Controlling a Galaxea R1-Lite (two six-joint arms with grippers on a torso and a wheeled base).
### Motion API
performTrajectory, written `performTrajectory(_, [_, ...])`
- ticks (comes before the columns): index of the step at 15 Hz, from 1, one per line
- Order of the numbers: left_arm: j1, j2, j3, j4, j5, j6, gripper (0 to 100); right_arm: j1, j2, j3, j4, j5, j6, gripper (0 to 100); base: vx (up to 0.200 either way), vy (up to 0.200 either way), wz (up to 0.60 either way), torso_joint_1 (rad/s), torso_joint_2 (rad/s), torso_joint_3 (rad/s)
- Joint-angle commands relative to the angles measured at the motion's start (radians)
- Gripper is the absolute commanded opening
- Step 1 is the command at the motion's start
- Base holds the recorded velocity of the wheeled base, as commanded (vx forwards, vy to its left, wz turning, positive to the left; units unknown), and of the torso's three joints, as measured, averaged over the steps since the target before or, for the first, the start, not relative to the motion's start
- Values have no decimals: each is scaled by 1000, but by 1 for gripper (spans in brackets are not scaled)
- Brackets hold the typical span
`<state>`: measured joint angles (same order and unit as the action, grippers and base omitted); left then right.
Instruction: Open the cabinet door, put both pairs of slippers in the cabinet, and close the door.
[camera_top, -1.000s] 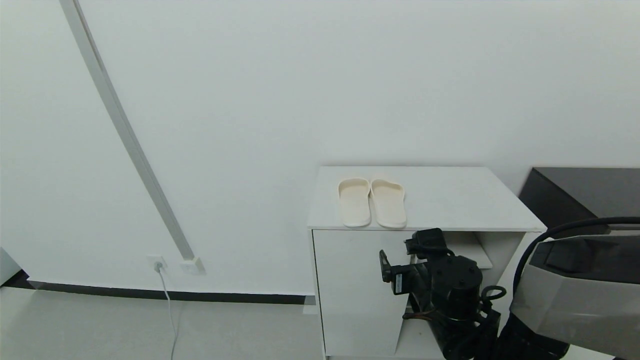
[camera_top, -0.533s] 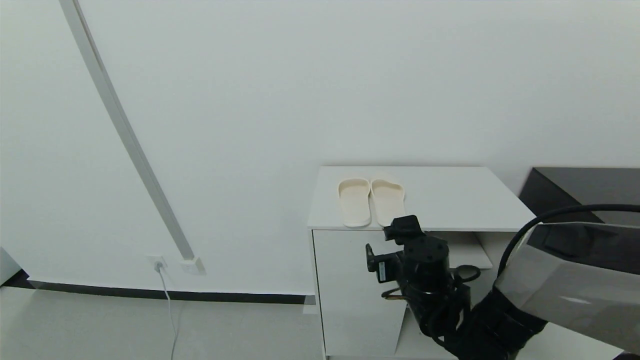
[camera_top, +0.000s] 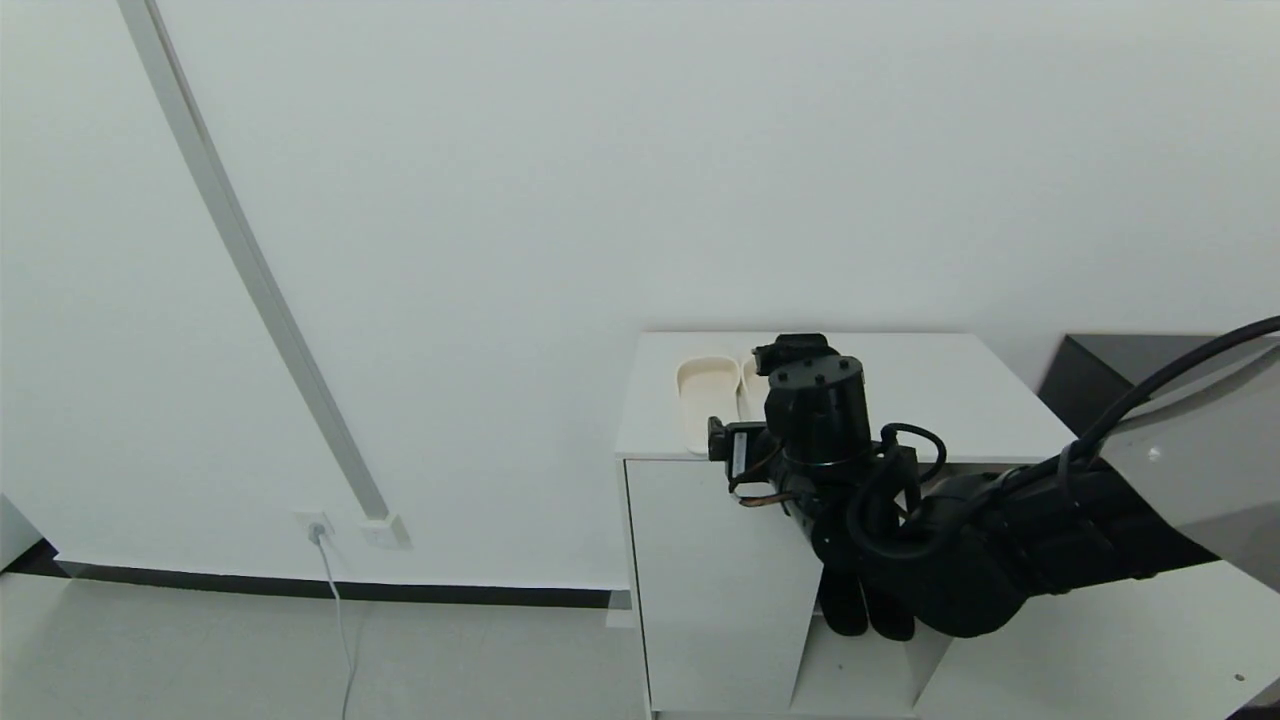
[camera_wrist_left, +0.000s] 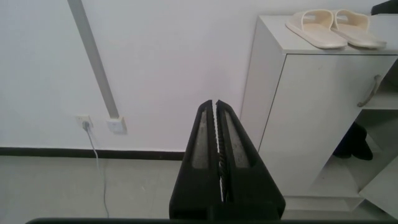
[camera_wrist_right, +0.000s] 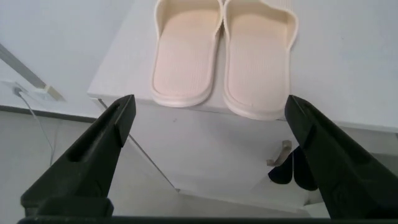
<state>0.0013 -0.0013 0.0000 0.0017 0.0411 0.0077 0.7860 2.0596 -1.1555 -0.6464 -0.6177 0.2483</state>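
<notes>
The right gripper (camera_wrist_right: 209, 104) is holding its jaws spread wide, one finger showing on each side of the cream slippers (camera_wrist_right: 186, 56) and neither finger touching them. It is hanging over the front edge of the cabinet top (camera_top: 900, 390), and in the head view the right arm (camera_top: 960, 540) is covering most of the right-hand slipper of that pair. The left gripper (camera_wrist_left: 216, 109) is keeping its jaws pressed together with nothing between them, well apart from the cabinet and pointing at the wall (camera_wrist_left: 161, 68) beside it.

The cream slippers are lying side by side, touching, near the front-left corner of the cabinet top, with their heels reaching the front edge. The left cabinet door (camera_top: 715, 580) is sitting shut, its handle (camera_wrist_left: 371, 93) showing at the inner edge. The right cabinet door (camera_top: 1100, 650) is standing open, swung out toward the robot. Inside the open half, the black slippers (camera_wrist_left: 354, 143) are standing on the bottom shelf, just beside the shut door.

A grey strip (camera_top: 250, 270) is running slantwise down the wall to a socket (camera_top: 315, 525), from which a cable (camera_top: 345, 640) is hanging to the floor. A dark piece of furniture (camera_top: 1170, 380) is standing just beside the cabinet's right side.
</notes>
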Motion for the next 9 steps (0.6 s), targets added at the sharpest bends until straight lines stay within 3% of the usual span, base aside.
performTrajectory(1, [0, 1, 0, 0, 0, 0, 0, 3, -9, 13, 1, -1, 6, 100, 0, 0, 0, 0, 0, 0])
performTrajectory(3, [0, 1, 0, 0, 0, 2, 0, 3, -7, 22, 1, -1, 9, 100, 0, 0, 0, 0, 0, 0])
performTrajectory(9, [0, 1, 0, 0, 0, 3, 0, 3, 17, 53, -4, 3, 12, 100, 200, 0, 0, -1, -3, 2])
